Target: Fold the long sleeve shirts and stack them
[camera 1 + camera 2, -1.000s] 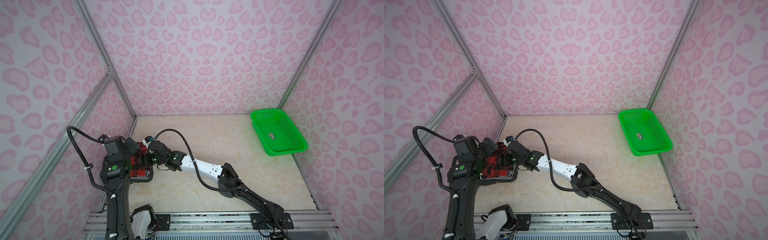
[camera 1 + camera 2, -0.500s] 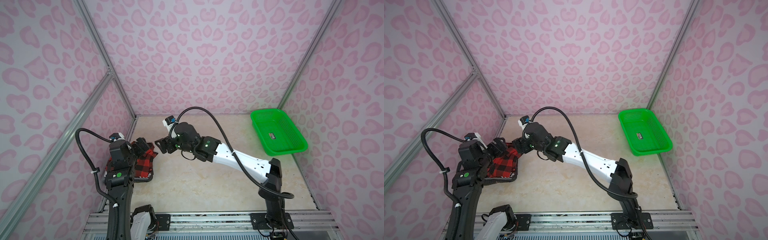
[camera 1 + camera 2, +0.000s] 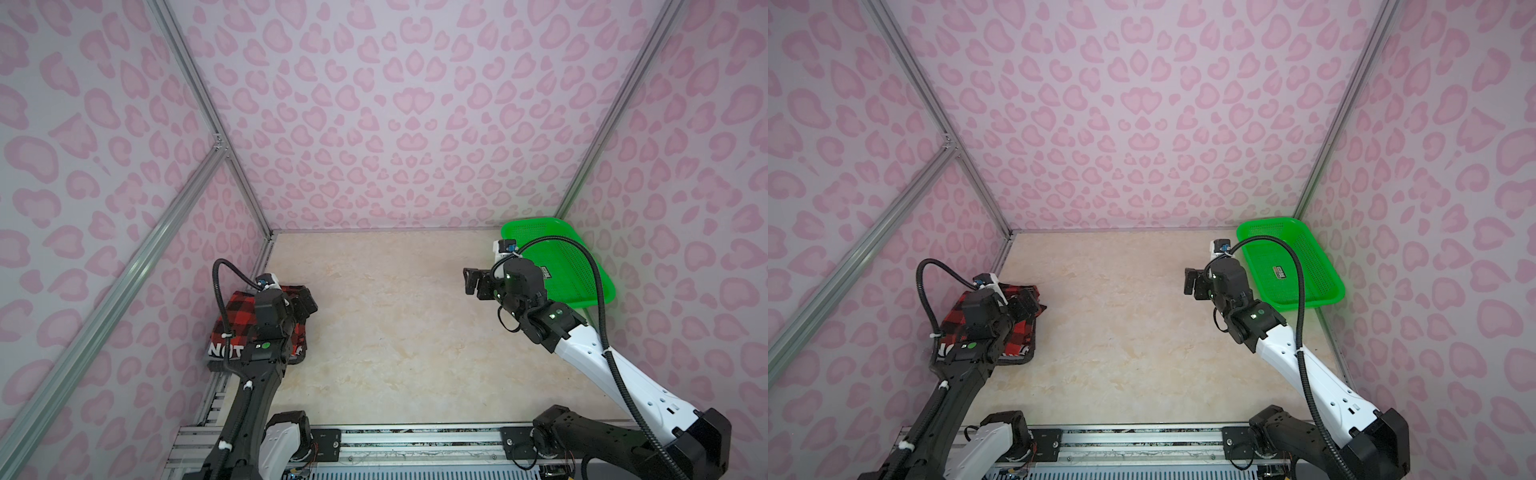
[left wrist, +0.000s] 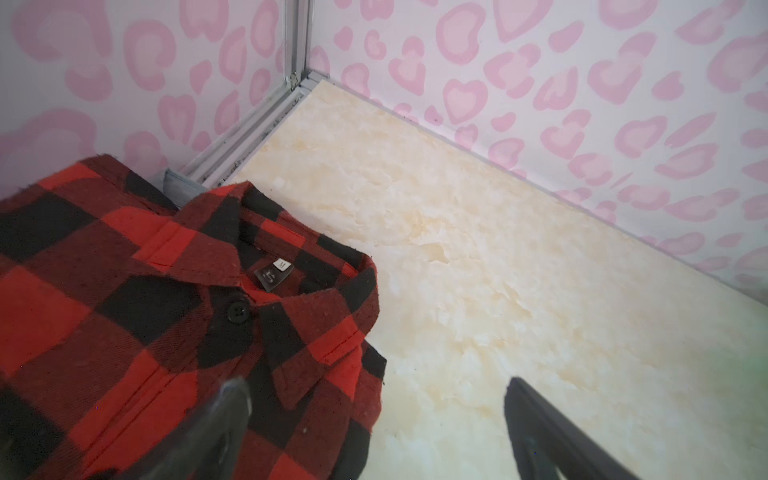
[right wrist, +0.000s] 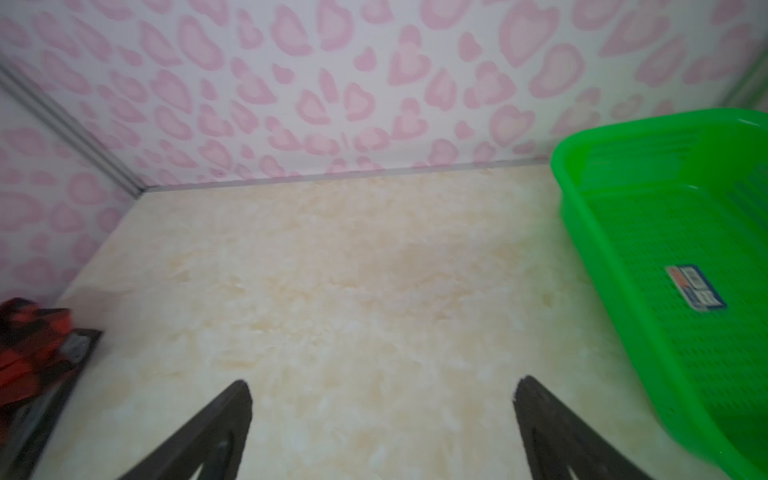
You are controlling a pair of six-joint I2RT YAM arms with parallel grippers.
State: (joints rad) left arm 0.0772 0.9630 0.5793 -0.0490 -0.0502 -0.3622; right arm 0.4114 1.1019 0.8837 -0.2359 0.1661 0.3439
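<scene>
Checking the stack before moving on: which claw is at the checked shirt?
The left claw, open above the red-and-black checked shirt at its collar edge; the right claw is open far off, beside the green basket.

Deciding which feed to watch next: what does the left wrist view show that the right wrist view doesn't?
Left wrist only: the collar, black button and neck label of the red-and-black checked shirt. Right wrist only: the green basket, holding just a sticker. Both: the beige table, pink patterned walls, the shirt itself (a blurred edge in the right wrist view), and an open, empty gripper each: left gripper, right gripper.
</scene>
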